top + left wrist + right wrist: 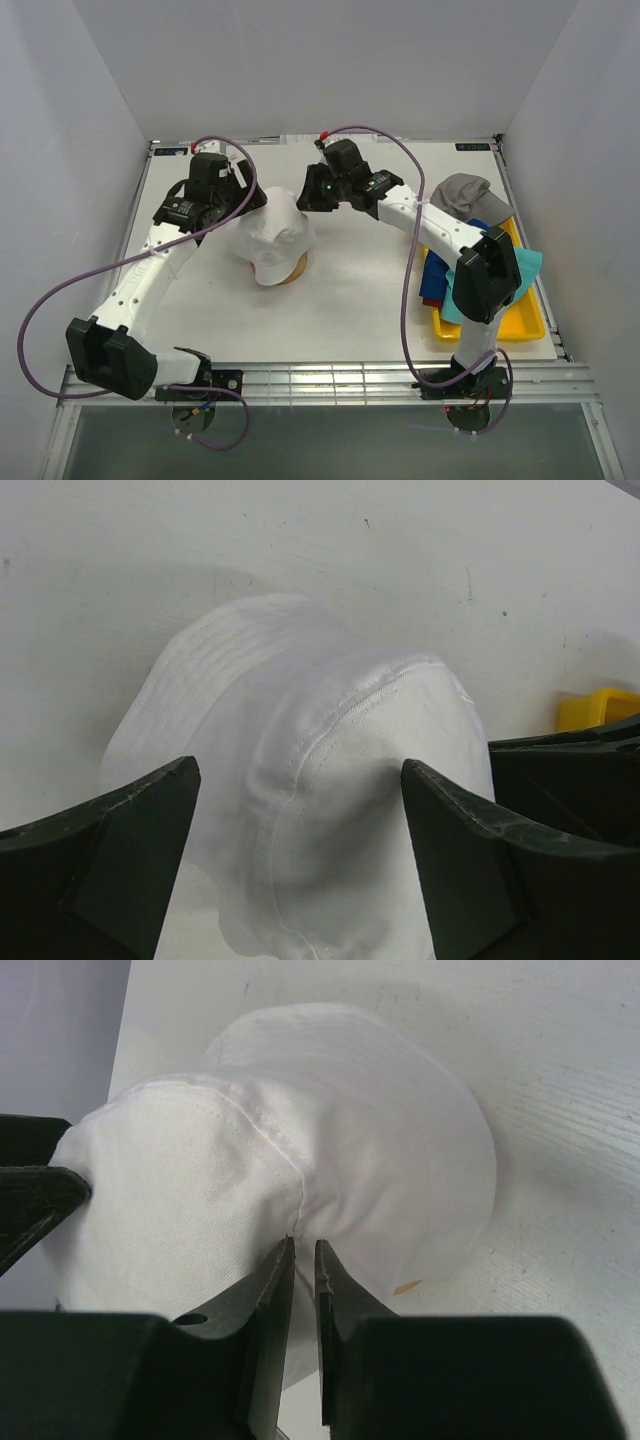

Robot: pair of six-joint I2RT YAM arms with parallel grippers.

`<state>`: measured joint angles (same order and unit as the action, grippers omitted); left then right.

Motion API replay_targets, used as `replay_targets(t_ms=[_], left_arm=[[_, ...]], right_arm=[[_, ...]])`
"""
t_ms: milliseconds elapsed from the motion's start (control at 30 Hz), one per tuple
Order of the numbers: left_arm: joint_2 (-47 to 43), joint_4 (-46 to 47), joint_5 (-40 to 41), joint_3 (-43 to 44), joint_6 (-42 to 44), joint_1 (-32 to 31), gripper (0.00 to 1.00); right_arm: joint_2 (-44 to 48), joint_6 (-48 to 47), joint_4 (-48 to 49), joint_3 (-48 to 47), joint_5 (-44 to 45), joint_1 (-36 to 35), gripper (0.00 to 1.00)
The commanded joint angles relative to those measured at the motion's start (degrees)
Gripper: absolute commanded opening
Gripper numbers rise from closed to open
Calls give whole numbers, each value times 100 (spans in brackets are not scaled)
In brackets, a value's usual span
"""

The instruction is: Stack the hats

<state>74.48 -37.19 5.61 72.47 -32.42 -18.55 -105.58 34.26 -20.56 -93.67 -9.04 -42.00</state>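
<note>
A white hat point(272, 238) sits over the round wooden stand point(296, 270) mid-table. My left gripper point(247, 203) is at its left side, open; in the left wrist view its jaws point(300, 770) stand wide apart either side of the white hat's point(300, 740) crown without touching it. My right gripper point(305, 196) is at the hat's far right; its jaws point(305, 1243) stand a narrow slit apart, tips against a crease of the white hat point(300, 1130). A grey hat point(465, 195), a teal hat point(530, 265) and a navy blue hat point(435, 285) lie heaped at the right.
A yellow tray point(525, 325) at the right edge holds the heap of hats, its corner point(595, 708) also showing in the left wrist view. Walls enclose the table on three sides. The right forearm point(440, 230) crosses between the stand and the tray.
</note>
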Motion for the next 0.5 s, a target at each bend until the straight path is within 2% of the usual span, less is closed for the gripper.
replay_targets(t_ms=[0, 367, 467], left_arm=[[-241, -104, 213, -145, 78, 9, 92], [-267, -218, 459, -215, 70, 18, 92], [-293, -227, 441, -242, 26, 18, 92]], right_arm=[[292, -7, 43, -345, -72, -10, 21], [363, -25, -71, -433, -19, -10, 36], [389, -77, -176, -503, 60, -10, 37]])
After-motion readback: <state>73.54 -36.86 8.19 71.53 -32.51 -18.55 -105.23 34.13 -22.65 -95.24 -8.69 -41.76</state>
